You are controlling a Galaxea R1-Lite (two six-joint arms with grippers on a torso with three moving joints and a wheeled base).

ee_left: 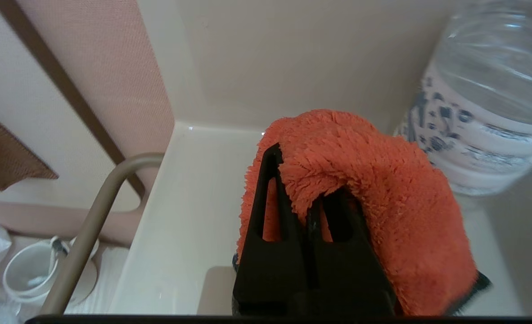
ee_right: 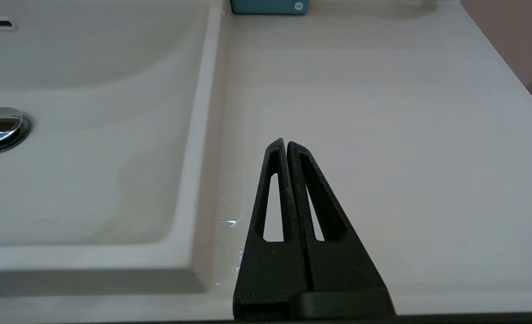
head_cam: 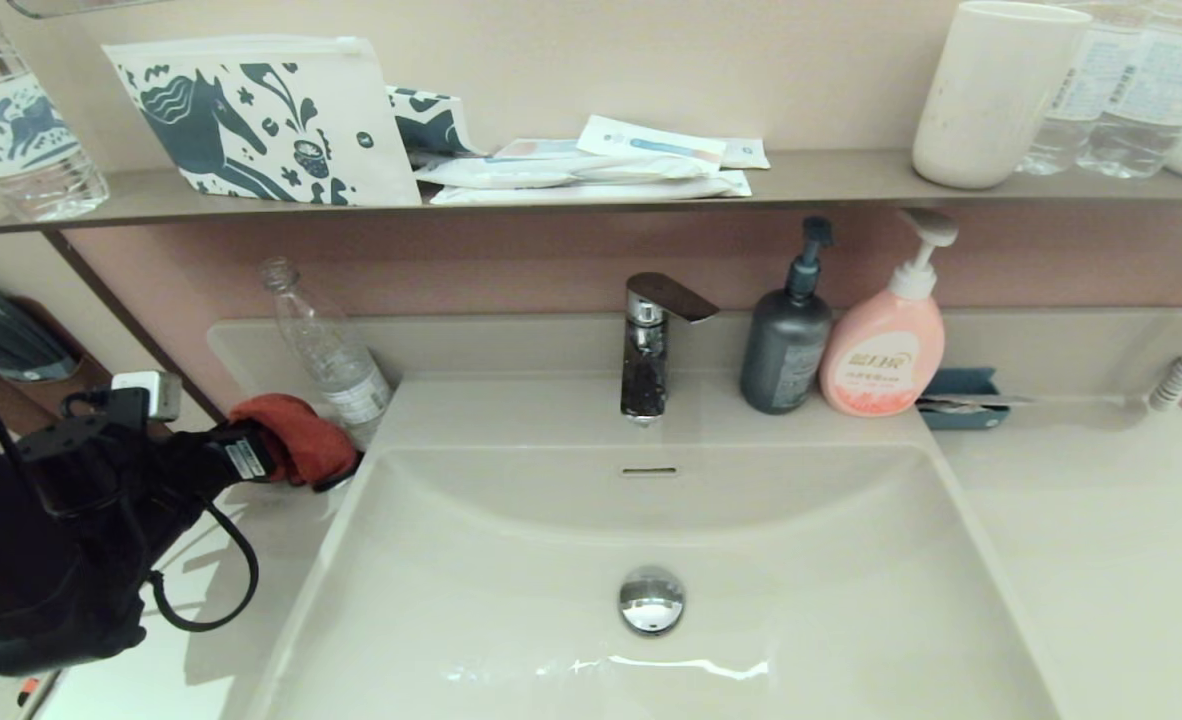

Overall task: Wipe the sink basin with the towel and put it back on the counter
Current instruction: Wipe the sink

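The orange-red towel (head_cam: 296,440) hangs bunched over the counter (head_cam: 251,540) left of the sink basin (head_cam: 751,560), draped over my left gripper (ee_left: 308,180). That gripper is shut on a fold of the towel (ee_left: 383,193), whose dark grey edge shows low down. In the head view the left gripper's tips are hidden under the cloth. My right gripper (ee_right: 286,146) is shut with nothing in it, above the counter (ee_right: 383,112) right of the basin (ee_right: 90,135); it is out of the head view. The chrome drain plug (head_cam: 651,599) sits mid-basin.
A clear plastic bottle (head_cam: 331,355) stands right beside the towel. The tap (head_cam: 651,345), a grey pump bottle (head_cam: 786,340), a pink pump bottle (head_cam: 886,345) and a blue holder (head_cam: 961,398) line the back ledge. A wall shelf (head_cam: 831,180) with pouches, a cup and bottles runs overhead.
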